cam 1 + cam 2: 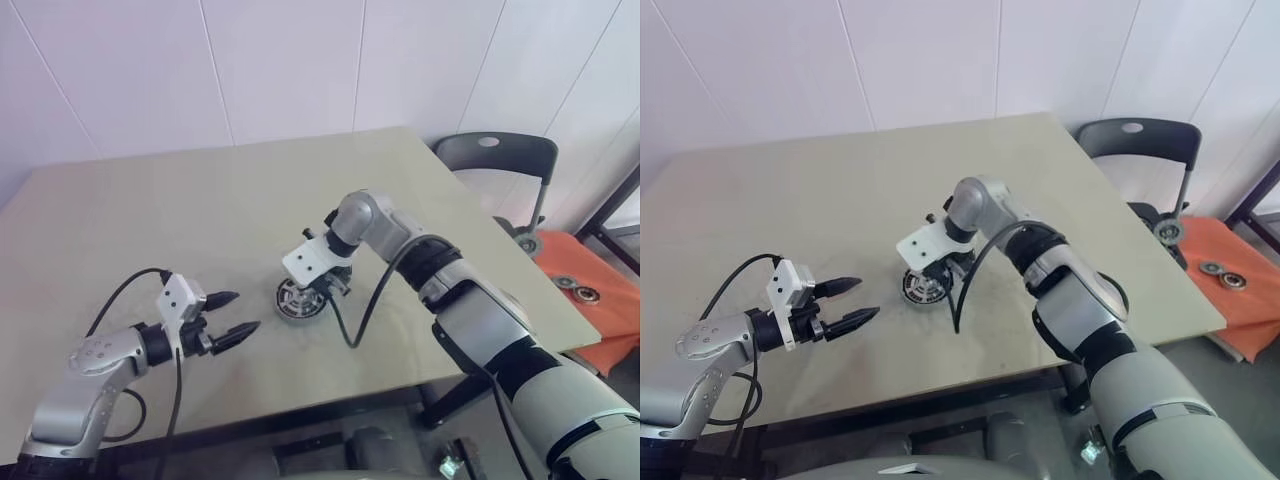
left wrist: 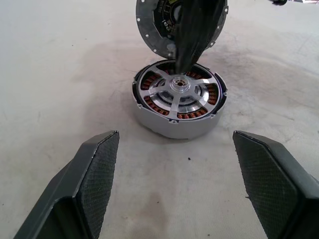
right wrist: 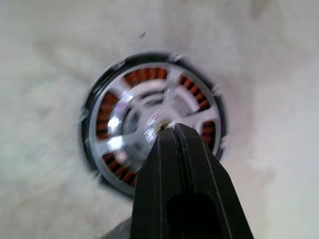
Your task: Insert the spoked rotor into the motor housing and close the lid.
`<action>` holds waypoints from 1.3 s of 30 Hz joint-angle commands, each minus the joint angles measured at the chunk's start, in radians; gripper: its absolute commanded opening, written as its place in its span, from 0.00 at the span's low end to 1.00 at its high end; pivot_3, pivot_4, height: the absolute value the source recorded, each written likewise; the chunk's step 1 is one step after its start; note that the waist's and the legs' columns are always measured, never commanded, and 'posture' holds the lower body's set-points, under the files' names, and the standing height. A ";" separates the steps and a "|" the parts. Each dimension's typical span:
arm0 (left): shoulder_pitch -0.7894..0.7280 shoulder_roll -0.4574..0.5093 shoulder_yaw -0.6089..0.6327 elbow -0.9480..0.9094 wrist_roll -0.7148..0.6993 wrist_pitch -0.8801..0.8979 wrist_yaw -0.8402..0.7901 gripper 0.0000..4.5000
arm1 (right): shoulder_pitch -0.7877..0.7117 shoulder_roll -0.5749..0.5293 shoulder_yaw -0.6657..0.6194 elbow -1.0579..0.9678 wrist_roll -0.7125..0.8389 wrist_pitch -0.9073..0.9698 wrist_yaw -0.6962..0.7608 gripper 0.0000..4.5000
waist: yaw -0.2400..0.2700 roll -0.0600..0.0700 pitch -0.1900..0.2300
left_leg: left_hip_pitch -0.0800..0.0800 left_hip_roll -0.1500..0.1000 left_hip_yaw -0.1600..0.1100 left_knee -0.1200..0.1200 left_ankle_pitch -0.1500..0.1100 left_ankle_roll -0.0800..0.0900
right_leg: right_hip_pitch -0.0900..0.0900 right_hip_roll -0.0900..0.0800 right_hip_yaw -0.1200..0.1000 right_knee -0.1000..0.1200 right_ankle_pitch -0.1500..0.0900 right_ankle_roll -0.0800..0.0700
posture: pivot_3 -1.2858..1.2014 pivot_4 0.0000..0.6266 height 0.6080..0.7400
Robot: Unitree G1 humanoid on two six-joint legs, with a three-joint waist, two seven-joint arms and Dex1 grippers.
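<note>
The motor housing (image 1: 302, 298) rests on the table, slightly right of its middle. The spoked rotor (image 2: 178, 88) sits inside it, and copper windings show between the silver spokes. My right gripper (image 3: 167, 128) points steeply down, shut, with its tips on the rotor's centre hub. Right behind those fingers stands a round grey disc with rim holes (image 2: 149, 30); I cannot tell whether it is the lid. My left gripper (image 1: 243, 312) hovers open a short way left of the housing, aimed at it, with nothing between its fingers.
The beige table (image 1: 200, 200) is bare around the housing. A dark chair (image 1: 495, 160) stands off the table's far right corner. Beside it lies an orange cloth (image 1: 600, 320) with round metal parts (image 1: 583, 293) on it.
</note>
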 commanded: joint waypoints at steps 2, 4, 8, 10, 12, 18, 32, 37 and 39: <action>-0.012 0.006 0.010 -0.018 -0.009 -0.004 0.000 0.86 | -0.016 -0.003 -0.008 -0.030 0.004 -0.022 0.010 0.01 | -0.003 0.000 0.000 | 0.000 0.000 0.000 0.000 0.000 0.000 | 0.000 0.000 0.000 0.000 0.000 0.000 | 0.52 0.00 1.00; -0.010 0.005 0.010 -0.019 -0.009 -0.004 0.002 0.86 | -0.010 0.003 -0.002 -0.021 -0.007 -0.023 -0.003 0.01 | -0.003 0.000 0.000 | 0.000 0.000 0.000 0.000 0.000 0.000 | 0.000 0.000 0.000 0.000 0.000 0.000 | 0.52 0.00 1.00; -0.008 0.002 0.010 -0.023 -0.010 -0.002 0.007 0.86 | 0.025 0.012 0.022 -0.014 -0.036 -0.032 -0.024 0.01 | -0.002 0.000 0.000 | 0.000 0.000 0.000 0.000 0.000 0.000 | 0.000 0.000 0.000 0.000 0.000 0.000 | 0.52 0.00 1.00; -0.005 0.000 0.009 -0.024 -0.010 -0.003 0.009 0.86 | 0.033 0.024 0.029 0.002 -0.055 -0.025 -0.047 0.01 | -0.004 -0.001 0.000 | 0.001 0.000 0.000 0.000 0.000 0.000 | 0.001 0.000 0.000 0.000 0.000 0.000 | 0.52 0.00 1.00; -0.002 0.000 0.007 -0.026 -0.009 -0.003 0.010 0.86 | 0.042 0.022 0.043 0.010 -0.079 -0.030 -0.064 0.01 | -0.008 -0.001 0.000 | 0.003 0.000 0.000 0.000 0.000 0.000 | 0.002 0.000 0.000 0.001 0.000 0.000 | 0.52 0.00 1.00; -0.003 0.001 0.006 -0.025 -0.011 -0.003 0.011 0.86 | 0.038 0.006 0.041 0.017 -0.092 -0.050 -0.079 0.01 | -0.022 0.000 0.000 | 0.017 0.000 0.000 0.000 0.000 0.000 | 0.015 0.000 0.001 0.001 -0.007 -0.002 | 0.52 0.00 1.00; -0.032 0.002 -0.002 -0.005 -0.006 -0.007 -0.001 0.86 | -0.071 -0.036 -0.019 -0.012 -0.018 -0.146 -0.007 0.01 | -0.024 0.000 0.001 | 0.014 0.000 0.001 -0.003 0.000 0.000 | 0.012 0.000 0.001 0.000 -0.003 -0.002 | 0.52 0.00 1.00; -0.034 -0.001 -0.003 -0.004 -0.005 -0.007 -0.001 0.86 | -0.082 -0.006 -0.025 0.010 -0.024 -0.149 -0.058 0.01 | -0.024 0.001 0.001 | 0.014 0.000 0.000 -0.004 0.000 0.000 | 0.011 0.000 0.001 0.000 -0.003 -0.003 | 0.52 0.00 1.00; -0.032 -0.002 -0.002 -0.005 -0.006 -0.007 0.000 0.86 | -0.081 0.004 -0.025 0.011 -0.021 -0.146 -0.063 0.01 | -0.023 0.000 0.001 | 0.014 0.000 0.001 -0.003 0.000 0.000 | 0.011 0.000 0.001 0.000 -0.004 -0.004 | 0.52 0.00 1.00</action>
